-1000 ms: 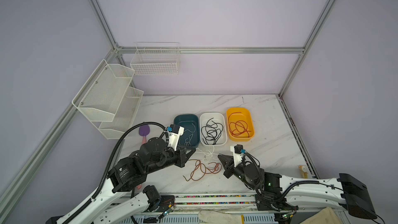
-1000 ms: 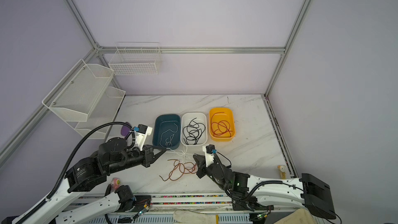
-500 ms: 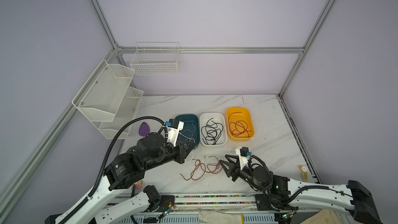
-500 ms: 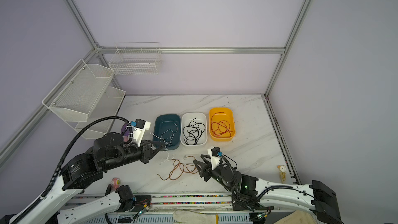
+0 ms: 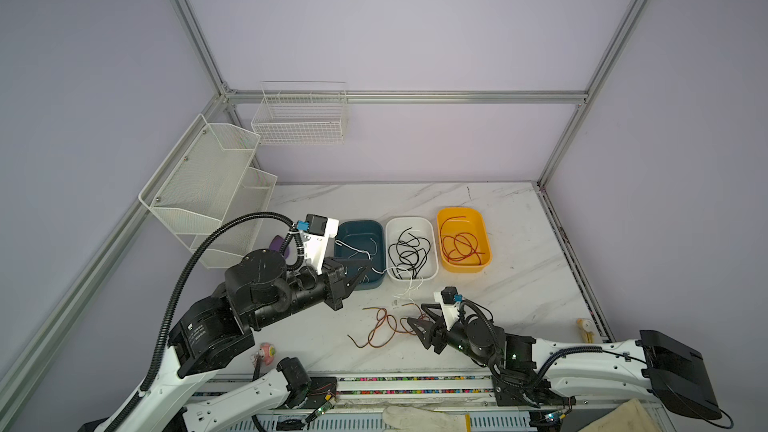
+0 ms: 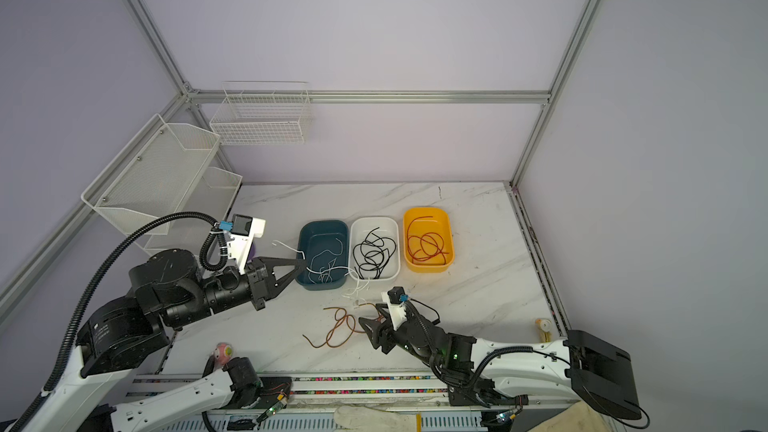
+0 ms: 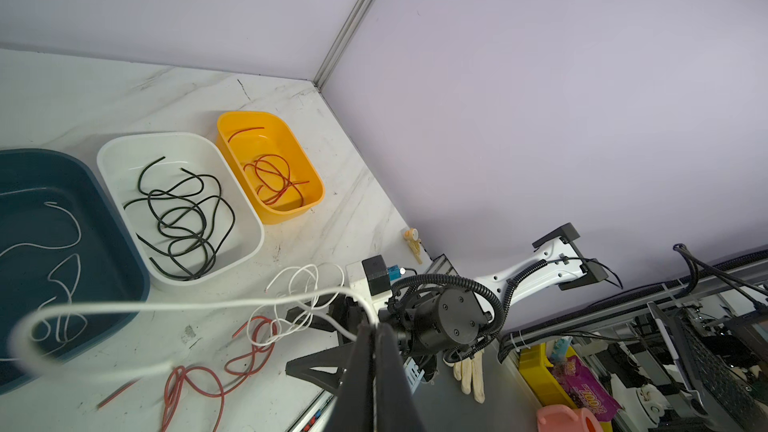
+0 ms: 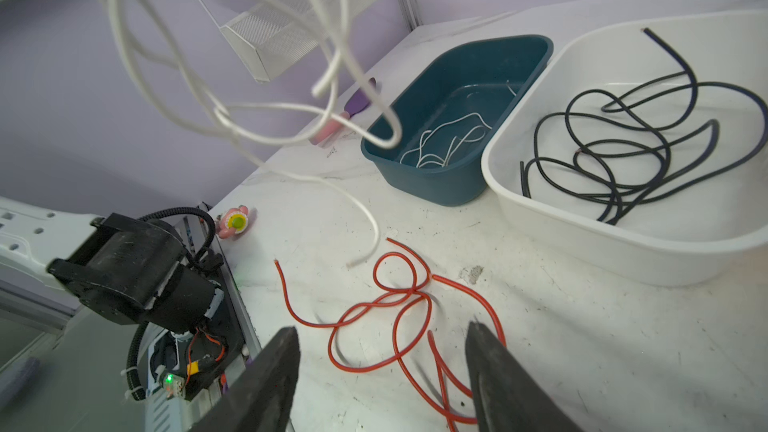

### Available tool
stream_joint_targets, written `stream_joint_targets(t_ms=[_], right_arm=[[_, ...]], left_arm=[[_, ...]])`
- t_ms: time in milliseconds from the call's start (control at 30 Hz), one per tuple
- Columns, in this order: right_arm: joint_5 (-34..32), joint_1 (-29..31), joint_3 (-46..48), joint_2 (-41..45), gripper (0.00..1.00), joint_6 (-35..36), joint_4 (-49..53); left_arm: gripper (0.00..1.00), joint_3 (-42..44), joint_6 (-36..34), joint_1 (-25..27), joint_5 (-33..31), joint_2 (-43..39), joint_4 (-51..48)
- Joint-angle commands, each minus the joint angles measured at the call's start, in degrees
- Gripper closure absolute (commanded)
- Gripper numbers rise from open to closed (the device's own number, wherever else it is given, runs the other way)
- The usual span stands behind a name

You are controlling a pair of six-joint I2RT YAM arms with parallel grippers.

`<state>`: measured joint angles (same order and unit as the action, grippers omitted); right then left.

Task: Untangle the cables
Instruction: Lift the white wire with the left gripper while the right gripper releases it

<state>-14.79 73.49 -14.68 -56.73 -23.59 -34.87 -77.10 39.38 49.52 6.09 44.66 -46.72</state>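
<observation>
Checking both top views first. The left gripper point(image 5: 362, 271) is pinched shut on the white cable point(image 6: 338, 268) and held up by the near side of the teal bin point(image 5: 359, 224). A second ago it sat lower, beside the tangle on the table point(image 5: 519, 284). From the pinch the white cable sags past the bin's corner and drops to the marble in front of the white bin point(image 5: 409, 220). It now lies mostly clear of the red-brown cable point(image 5: 380, 328), which is loose on the table. The right gripper point(image 5: 417, 317) was closed a second ago. Its jaws are now spread, low at the right end of that cable.

Bins: more white cable lies in the teal one, black cables point(image 5: 409, 251) in the white one, and a red cable point(image 5: 461, 245) in the orange bin point(image 5: 461, 211).

Left wrist view: the left gripper point(image 7: 376, 328) has its fingers pressed together, with the white cable point(image 7: 166, 307) running out from them in a wide loop above the table. The red-brown cable point(image 7: 199, 380) lies below it.

Right wrist view: the right gripper point(image 8: 382, 330) has its fingers well apart, and the near loops of the red-brown cable point(image 8: 399, 297) lie between them. Whether a finger touches it, I cannot tell. The white cable point(image 8: 270, 106) hangs overhead, one end trailing down to the marble.
</observation>
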Motion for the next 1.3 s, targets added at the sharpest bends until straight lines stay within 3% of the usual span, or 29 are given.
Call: stream_joint_targets(t_ms=[0, 633, 1000, 1267], right_arm=[[-2.29, -0.20, -0.56, -0.29, 0.33, -1.57, -6.75], [-3.67, -0.19, -5.11, -5.32, 0.33, 5.38, -13.69], [-2.80, -0.20, -1.57, 5.47, 0.34, -0.52, -9.51], [-1.18, -0.20, -4.23, 4.09, 0.35, -8.77, -8.31]], left_arm=[[1.00, -1.83, 0.16, -0.17, 2.51, -0.08, 3.80], [1.00, -0.71, 1.76, -0.25, 5.87, -0.11, 5.97], [1.00, 1.23, 2.20, -0.23, 7.33, 0.29, 7.50], [1.00, 1.57, 2.37, -0.21, 8.63, 0.82, 8.05]])
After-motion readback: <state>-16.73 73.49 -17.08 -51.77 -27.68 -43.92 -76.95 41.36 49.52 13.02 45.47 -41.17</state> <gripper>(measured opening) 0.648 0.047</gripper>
